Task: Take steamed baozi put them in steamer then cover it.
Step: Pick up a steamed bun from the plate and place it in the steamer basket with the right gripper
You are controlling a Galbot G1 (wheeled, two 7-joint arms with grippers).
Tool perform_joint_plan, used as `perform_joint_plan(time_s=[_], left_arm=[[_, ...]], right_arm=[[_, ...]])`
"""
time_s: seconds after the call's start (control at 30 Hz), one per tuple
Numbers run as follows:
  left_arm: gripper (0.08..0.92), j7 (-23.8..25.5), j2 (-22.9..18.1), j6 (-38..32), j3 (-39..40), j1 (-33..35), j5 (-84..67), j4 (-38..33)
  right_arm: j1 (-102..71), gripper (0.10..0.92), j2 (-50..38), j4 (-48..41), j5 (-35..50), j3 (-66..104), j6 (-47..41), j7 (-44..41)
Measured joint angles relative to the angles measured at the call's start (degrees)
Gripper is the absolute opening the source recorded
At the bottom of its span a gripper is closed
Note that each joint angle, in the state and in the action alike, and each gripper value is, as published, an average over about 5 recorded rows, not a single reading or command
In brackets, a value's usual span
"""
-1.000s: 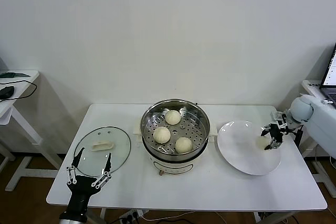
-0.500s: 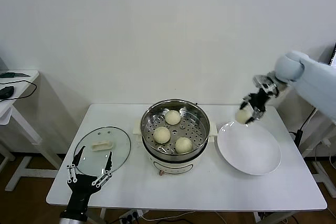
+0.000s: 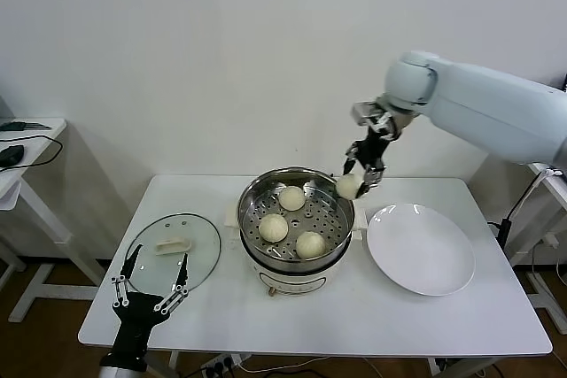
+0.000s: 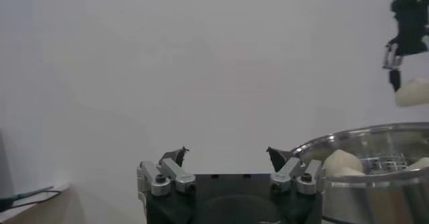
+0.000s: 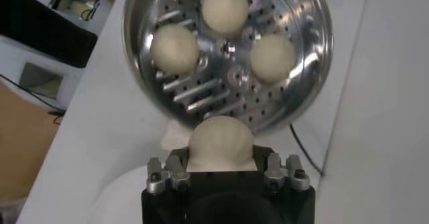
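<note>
Head view: the left gripper [image 3: 151, 288] waits spread open at the table's near edge by the clear glass cover [image 3: 172, 254]. Beyond, three cream-white baozi [image 3: 274, 227] sit in the shiny steel steamer [image 3: 296, 219]. The right gripper [image 3: 361, 168] clamps the fourth baozi [image 3: 348, 186] above the right rim, likely needing lowering into the free gap.

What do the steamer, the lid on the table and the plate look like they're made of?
Steamer: polished metal, probably stainless steel, with bright reflections and a perforated floor. Cover: clear glass by the look, since the table shows through, with a darker, likely metal rim and a white handle, perhaps plastic. Plate: glossy white, ceramic or melamine; can't tell which.
</note>
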Motion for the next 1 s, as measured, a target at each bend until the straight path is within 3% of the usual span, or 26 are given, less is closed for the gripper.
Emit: perform_joint_plan(time_s=[1.0], left_arm=[[0.823, 0.0, -0.3, -0.1, -0.5, 0.2, -0.1, 0.1]], right_arm=[[-6.2, 0.594, 8.3, -2.7, -3.4, -3.4, -2.6, 4.3]])
